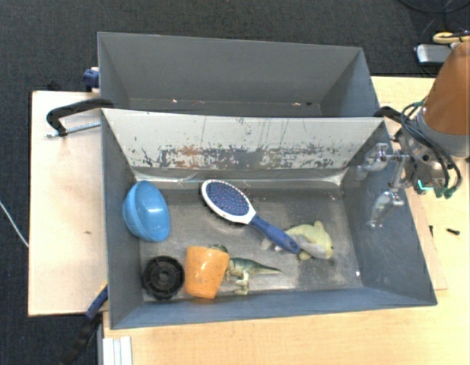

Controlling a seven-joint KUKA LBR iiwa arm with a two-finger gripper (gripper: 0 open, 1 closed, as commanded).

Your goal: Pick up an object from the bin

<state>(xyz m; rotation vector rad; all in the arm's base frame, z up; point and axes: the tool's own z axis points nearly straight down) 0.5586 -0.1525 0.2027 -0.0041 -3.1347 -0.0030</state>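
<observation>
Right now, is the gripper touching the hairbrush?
Apart: the camera view shows the gripper at the right wall of the bin, well clear of the hairbrush.

- Open floor lies in the far right corner of the bin (220, 74), between the far wall and the pale soft toy (315, 239).
- A blue-and-white hairbrush (239, 206) lies slantwise across the middle, its handle end against that toy, barring a straight pass.
- The blue bowl (147, 211) blocks the left wall.
- The near left corner is crowded with a black round thing (162, 277), an orange cup (205, 271) and a green dinosaur (246, 268).
- The near right corner is bare.
- The tool (387, 181) hangs over the right wall.
</observation>
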